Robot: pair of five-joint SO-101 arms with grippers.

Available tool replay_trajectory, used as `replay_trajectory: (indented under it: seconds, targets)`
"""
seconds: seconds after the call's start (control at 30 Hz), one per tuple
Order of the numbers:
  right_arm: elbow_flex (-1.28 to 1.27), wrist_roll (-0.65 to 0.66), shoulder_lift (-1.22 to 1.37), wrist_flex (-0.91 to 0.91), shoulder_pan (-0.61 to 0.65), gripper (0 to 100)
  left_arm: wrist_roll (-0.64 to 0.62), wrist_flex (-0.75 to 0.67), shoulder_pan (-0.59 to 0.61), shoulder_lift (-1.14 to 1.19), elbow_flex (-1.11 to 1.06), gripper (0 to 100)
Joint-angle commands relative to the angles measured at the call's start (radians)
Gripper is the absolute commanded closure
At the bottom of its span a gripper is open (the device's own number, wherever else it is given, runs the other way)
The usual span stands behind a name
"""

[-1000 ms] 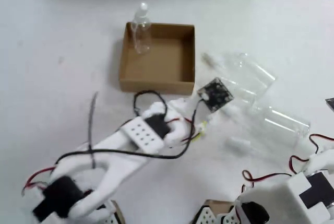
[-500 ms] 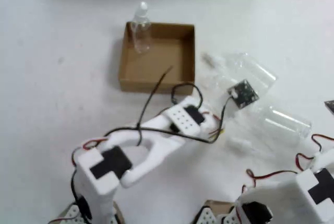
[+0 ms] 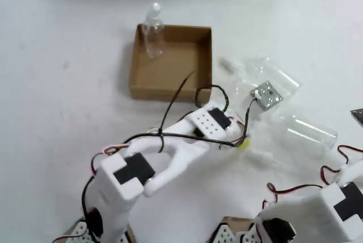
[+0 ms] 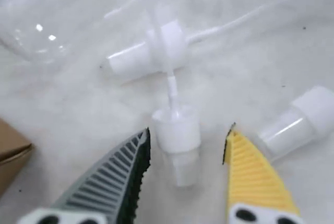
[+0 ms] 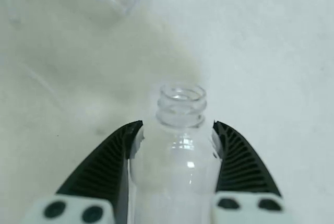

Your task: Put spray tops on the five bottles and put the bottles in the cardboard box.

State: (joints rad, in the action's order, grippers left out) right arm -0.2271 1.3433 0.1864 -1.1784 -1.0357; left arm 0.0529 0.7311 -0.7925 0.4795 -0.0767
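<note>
Left wrist view: the fingers of the left gripper (image 4: 188,130) are spread, and one spray top (image 4: 177,143) lies on the desk (image 4: 78,104) directly between them, long axis parallel to the fingers, dip tube (image 4: 170,89) pointing away; three spray tops are counted. The right gripper (image 5: 177,125) clasps one uncapped bottle (image 5: 180,156). One capped bottle (image 3: 153,33) stands in the cardboard box (image 3: 170,90), and apparently three loose bottles (image 3: 309,131) lie nearby.

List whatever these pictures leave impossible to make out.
1. High view: how many clear bottles lie right of the cardboard box; they are see-through on white, and the left arm covers some.
2. Right wrist view: the lower body of the open-necked bottle in the right tool, cut off by the edge.
3. Left wrist view: where the dip tube of the spray top between the left tool's open fingers ends; blurred.
</note>
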Motion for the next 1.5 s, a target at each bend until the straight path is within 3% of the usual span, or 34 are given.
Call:
replay_trajectory:
  seconds: [0.0, 0.13, 0.3, 0.53, 0.73, 1.13, 1.3, 1.47]
  targets:
    - [0.029, 0.012, -0.008, 0.008, -0.008, 91.8, -0.015, 0.012, -0.007, -0.013, 0.052, 75]
    - [0.029, 0.012, -0.008, 0.008, -0.008, 91.8, -0.014, 0.043, -0.013, -0.013, 0.052, 79]
    - [0.029, 0.012, -0.013, 0.007, -0.010, 91.8, 0.057, 0.048, -0.015, -0.015, 0.052, 99]
    - [0.029, 0.012, -0.015, 0.004, -0.012, 91.8, 0.140, 0.150, -0.039, -0.018, 0.051, 98]
    - [0.029, 0.012, -0.008, 0.004, -0.012, 91.8, 0.396, 0.351, -0.039, -0.101, 0.043, 98]
    - [0.029, 0.011, -0.008, 0.004, -0.012, 91.8, 0.655, 0.718, 0.176, -0.371, 0.034, 98]
    - [0.026, 0.009, -0.013, 0.002, -0.012, 91.8, 0.795, 0.712, 0.189, -0.458, -0.164, 98]
    - [0.025, 0.009, -0.015, 0.002, -0.012, 91.8, 0.905, 0.575, 0.243, -0.578, -0.416, 98]
